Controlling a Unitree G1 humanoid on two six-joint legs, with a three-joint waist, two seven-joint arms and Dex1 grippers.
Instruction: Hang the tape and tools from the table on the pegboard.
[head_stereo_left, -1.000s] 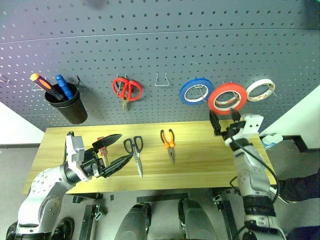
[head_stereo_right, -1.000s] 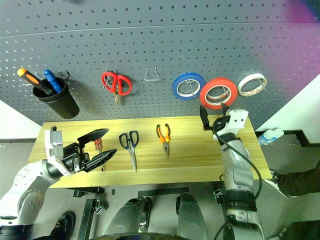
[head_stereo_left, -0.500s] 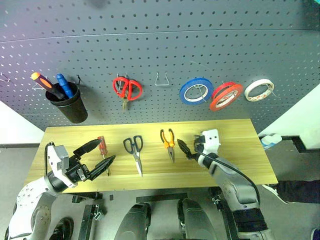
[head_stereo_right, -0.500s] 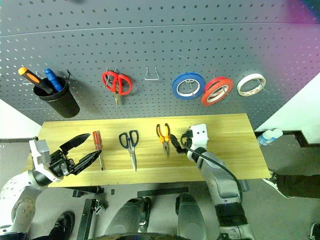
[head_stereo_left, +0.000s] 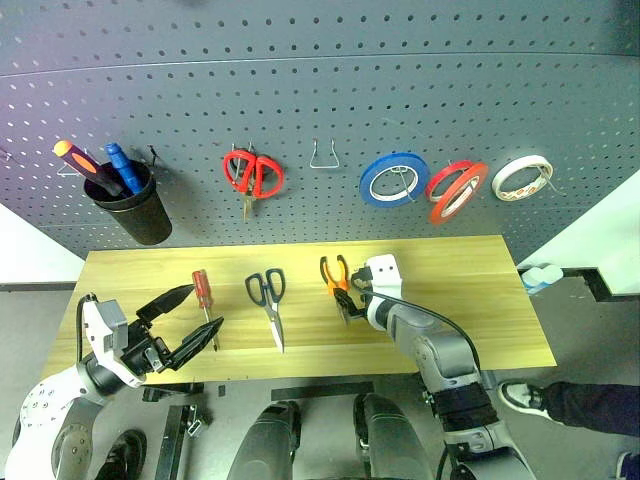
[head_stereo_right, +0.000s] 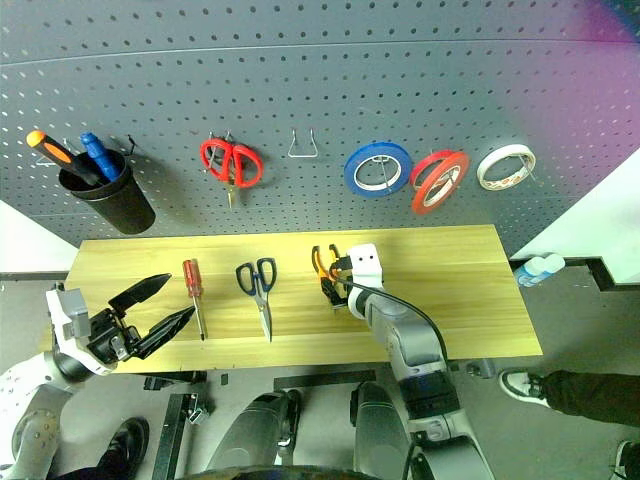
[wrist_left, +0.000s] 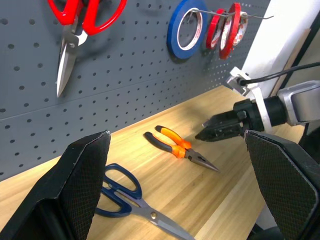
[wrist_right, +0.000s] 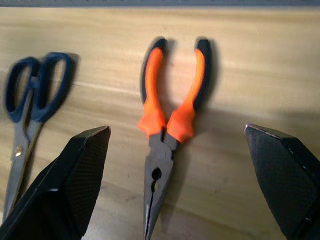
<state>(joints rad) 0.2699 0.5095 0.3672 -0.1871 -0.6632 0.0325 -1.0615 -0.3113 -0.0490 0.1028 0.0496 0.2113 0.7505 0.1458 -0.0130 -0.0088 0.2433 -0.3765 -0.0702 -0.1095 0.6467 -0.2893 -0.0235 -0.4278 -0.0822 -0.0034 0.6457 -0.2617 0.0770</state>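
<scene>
Pliers (wrist_right: 167, 117) with orange-and-black handles lie flat on the long light yellowish wood-grain table (head_stereo_left: 480, 300), near its middle, handles toward the dark grey perforated pegboard (head_stereo_left: 320, 100) and steel nose toward the table's front edge. The right gripper (head_stereo_left: 348, 300) hovers just over them with its two black fingers spread wide; in the right wrist view the pliers sit between the fingers, which do not touch them.

Steel scissors with dark blue-black handles (head_stereo_left: 269, 305) lie just to the left of the pliers, apart from them, blades pointing toward the front edge. Farther left lies the slim screwdriver with a clear-red handle (head_stereo_left: 205, 300), also lengthwise across the table.

The left gripper (head_stereo_left: 185, 320) hangs by the front left part of the table, fingers spread, tips near the screwdriver's shaft end but holding nothing.

On the pegboard, the broad red tape roll with a pale core (head_stereo_left: 458, 192) hangs tilted on a wire hook, with a thinner red ring (head_stereo_left: 445, 178) on the same hook just behind it. A blue tape roll (head_stereo_left: 392, 180) hangs to their left and a white tape roll (head_stereo_left: 522, 178) to their right. Red-handled scissors (head_stereo_left: 252, 178) hang further left, beside a bare wire hook (head_stereo_left: 323, 158). A black cup (head_stereo_left: 135, 208) at the far left holds an orange-black screwdriver (head_stereo_left: 85, 165) and a blue-handled one (head_stereo_left: 122, 170).
</scene>
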